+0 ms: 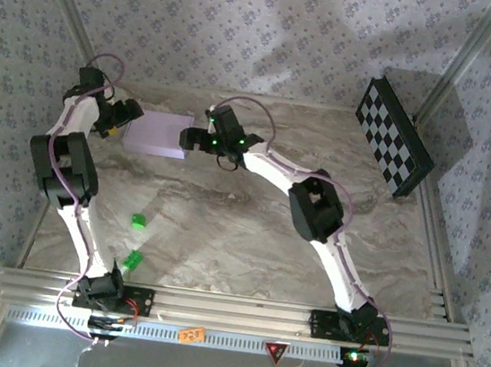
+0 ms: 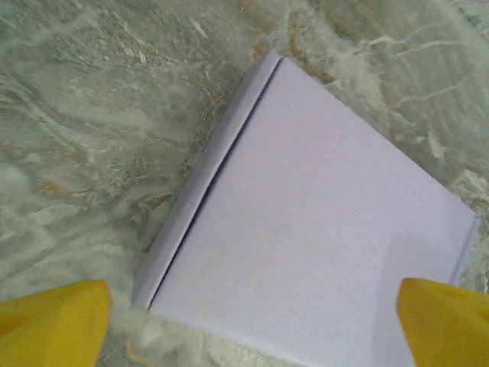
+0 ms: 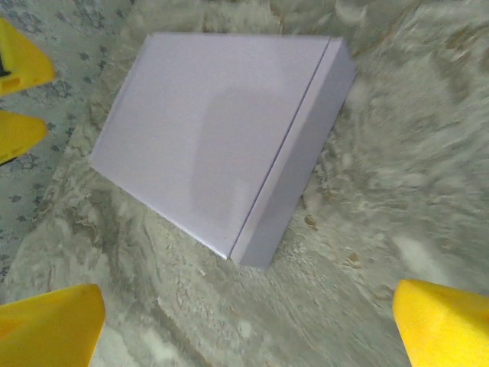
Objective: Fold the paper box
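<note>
The paper box [image 1: 157, 133] lies folded flat on the marble table at the back left, a squarish lavender box with its lid closed. In the left wrist view the paper box [image 2: 306, 229] has a narrow side flap along its left edge. My left gripper [image 1: 123, 120] is at the box's left edge, open, its yellow fingertips [image 2: 53, 325] wide apart over the near edge [image 2: 252, 325]. My right gripper [image 1: 193, 139] stands open just off the box's right side, above bare table [image 3: 248, 325], with the paper box [image 3: 214, 130] ahead of it. Neither gripper holds anything.
A black-and-white checkerboard panel [image 1: 394, 138] leans at the back right. Two small green blocks [image 1: 139, 220] [image 1: 135, 260] lie on the left front of the table. Patterned walls close the back and sides, and an aluminium rail [image 1: 238, 311] runs along the near edge.
</note>
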`<act>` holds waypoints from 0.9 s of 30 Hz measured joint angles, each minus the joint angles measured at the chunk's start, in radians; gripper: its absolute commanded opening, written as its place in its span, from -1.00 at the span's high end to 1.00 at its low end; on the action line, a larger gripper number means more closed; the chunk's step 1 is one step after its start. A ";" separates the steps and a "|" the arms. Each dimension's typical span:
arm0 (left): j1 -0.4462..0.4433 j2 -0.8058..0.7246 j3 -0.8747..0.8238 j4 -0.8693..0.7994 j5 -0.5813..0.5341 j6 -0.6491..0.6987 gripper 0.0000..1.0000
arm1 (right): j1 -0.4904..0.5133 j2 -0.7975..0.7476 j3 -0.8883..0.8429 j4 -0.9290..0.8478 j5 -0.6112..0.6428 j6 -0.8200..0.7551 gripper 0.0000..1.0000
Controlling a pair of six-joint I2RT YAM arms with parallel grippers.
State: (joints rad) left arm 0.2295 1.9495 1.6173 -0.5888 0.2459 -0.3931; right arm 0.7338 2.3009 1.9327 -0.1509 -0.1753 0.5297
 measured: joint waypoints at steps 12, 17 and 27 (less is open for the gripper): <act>-0.145 -0.338 -0.517 0.222 -0.126 0.078 -0.99 | -0.134 -0.565 -0.689 0.072 0.258 -0.327 -0.98; -0.221 -0.449 -0.726 0.365 -0.212 0.168 -0.99 | -0.222 -0.740 -0.984 0.137 0.392 -0.453 -0.98; -0.256 -0.569 -1.011 0.726 -0.288 0.328 -0.99 | -0.468 -0.951 -1.332 0.325 0.493 -0.569 -0.98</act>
State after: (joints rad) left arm -0.0265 1.3804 0.6067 0.1371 -0.0425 -0.0650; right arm 0.2653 1.3502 0.6010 0.1741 0.3180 -0.0395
